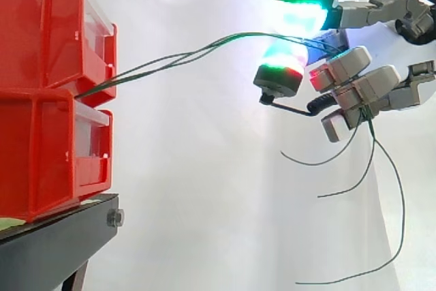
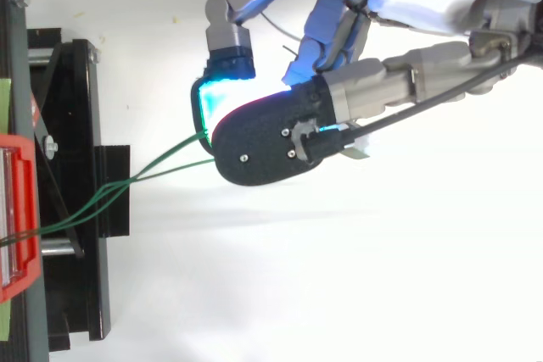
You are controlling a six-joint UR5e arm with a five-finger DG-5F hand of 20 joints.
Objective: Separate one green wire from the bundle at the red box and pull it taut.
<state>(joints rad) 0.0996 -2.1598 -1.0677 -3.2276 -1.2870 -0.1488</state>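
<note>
Red bins stand stacked at the left of the side view, the upper bin [image 1: 41, 25] on the lower bin [image 1: 41, 155], both on a black stand [image 1: 54, 243] whose front edge ends just past them. From the bins' front edge to the hand [image 1: 371, 83] lies a wide stretch of open air before the white curtain [image 1: 204, 168], crossed by the green wires [image 1: 216, 42]. More open room lies under the hand, where the wires' loose ends [image 1: 402, 202] hang in long curves.

The hand comes in from the right in the side view, and from the upper right in the top view [image 2: 373, 91], well apart from the bins. Two glowing fingertips [image 1: 300, 15], one above the other, face each other, and the wires pass between them. The other fingers are curled below and behind, and the wires run through them before their ends drop free. The hand is closed on several strands, not on one alone.

The wires leave the bins at the seam where the upper one sits on the lower, then rise to the right in a shallow bow, not a straight line. The strands lie apart near the bins and draw together before the hand. From above they cross over the stand and reach the fingertips side by side.

Each bin has a clear drawer in front; what lies inside cannot be told.
</note>
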